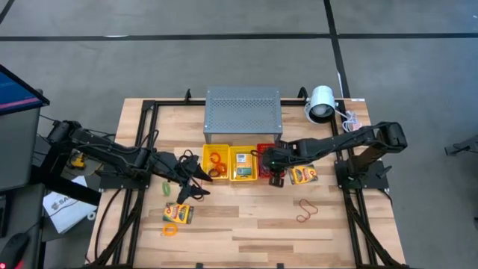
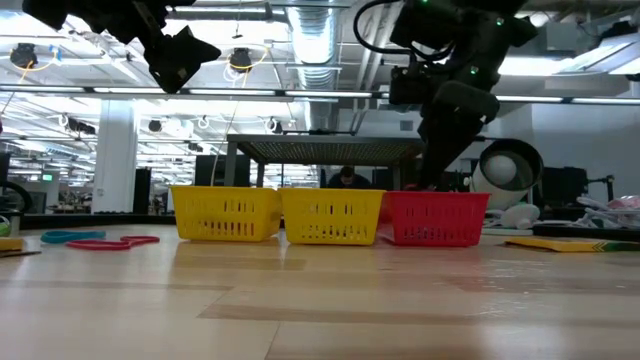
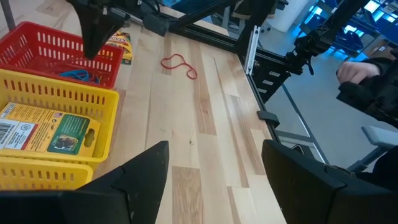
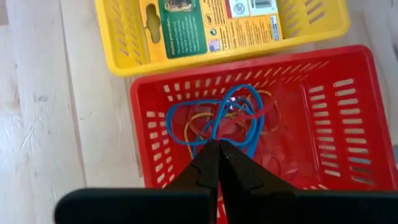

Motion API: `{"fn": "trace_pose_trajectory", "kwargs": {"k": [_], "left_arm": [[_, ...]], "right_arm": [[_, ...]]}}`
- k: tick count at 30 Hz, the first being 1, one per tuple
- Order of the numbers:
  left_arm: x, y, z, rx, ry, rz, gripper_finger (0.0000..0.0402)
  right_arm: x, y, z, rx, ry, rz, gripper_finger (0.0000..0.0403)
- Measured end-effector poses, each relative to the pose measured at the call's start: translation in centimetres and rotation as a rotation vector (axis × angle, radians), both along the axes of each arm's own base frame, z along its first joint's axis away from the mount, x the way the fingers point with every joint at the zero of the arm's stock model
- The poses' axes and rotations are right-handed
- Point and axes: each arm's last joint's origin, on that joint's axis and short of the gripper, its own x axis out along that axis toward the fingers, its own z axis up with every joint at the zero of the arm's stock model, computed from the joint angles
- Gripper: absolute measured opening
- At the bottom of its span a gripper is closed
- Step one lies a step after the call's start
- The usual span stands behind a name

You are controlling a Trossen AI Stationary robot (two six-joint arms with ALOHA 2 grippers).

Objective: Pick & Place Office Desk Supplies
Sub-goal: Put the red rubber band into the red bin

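Observation:
My right gripper (image 4: pixel 217 148) is shut and points down into the red mesh basket (image 4: pixel 348 124), which holds a blue band loop (image 4: pixel 239 102) and a thin yellow band loop (image 4: pixel 193 118). My left gripper (image 3: pixel 214 180) hovers open above the bare table, near the two yellow baskets (image 1: pixel 216 161), with nothing between its fingers. A yellow-and-green card box (image 4: pixel 211 25) lies flat in the yellow basket next to the red one. On the table lie two more card boxes (image 1: pixel 178 213) (image 1: pixel 302 175), a red band loop (image 1: pixel 306 211), an orange one (image 1: pixel 172 230) and a green one (image 1: pixel 166 187). My right gripper pinches the blue band loop where its strands run together (image 4: pixel 214 138), at the very ends of its two fingers, which come from above and slant down. The rest of the band lies slack on the red basket's floor.
A big grey perforated metal shelf (image 1: pixel 243 112) stands just behind the three baskets. A white round lamp-like device (image 1: pixel 321 103) sits at the far right corner. Open wood lies toward the near edge. A person's sleeve (image 3: pixel 367 87) shows beyond the table.

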Motion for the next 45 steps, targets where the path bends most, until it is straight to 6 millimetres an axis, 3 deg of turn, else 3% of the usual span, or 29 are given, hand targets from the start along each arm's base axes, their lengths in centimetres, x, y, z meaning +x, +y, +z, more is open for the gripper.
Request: {"fn": "trace_pose_trajectory", "kwargs": {"k": [8, 19, 25, 31, 38, 45], "left_arm": [[0.0, 0.0, 0.0, 0.0, 0.0, 0.0, 0.0254], [0.0, 0.0, 0.0, 0.053, -0.013, -0.021, 0.0254], [-0.1, 0.0, -0.1, 0.081, -0.006, -0.031, 0.0254], [-0.1, 0.0, -0.2, 0.08, 0.002, -0.03, 0.0254], [-0.1, 0.0, -0.2, 0.08, 0.002, -0.03, 0.0254], [-0.1, 0.0, -0.2, 0.08, 0.001, -0.03, 0.0254]], "right_arm": [[0.2, -0.1, 0.1, 0.016, -0.025, -0.006, 0.003], [0.8, 0.0, 0.3, 0.036, -0.085, 0.029, 0.018], [0.9, 0.7, 1.2, 0.021, -0.138, 0.084, 0.023], [-0.7, 2.5, 3.1, 0.044, -0.161, 0.112, 0.0236], [-4.1, 5.7, 6.6, 0.113, -0.23, 0.11, 0.0229], [-7.1, 9.3, 6.9, 0.17, -0.159, 0.075, 0.0223]]}}
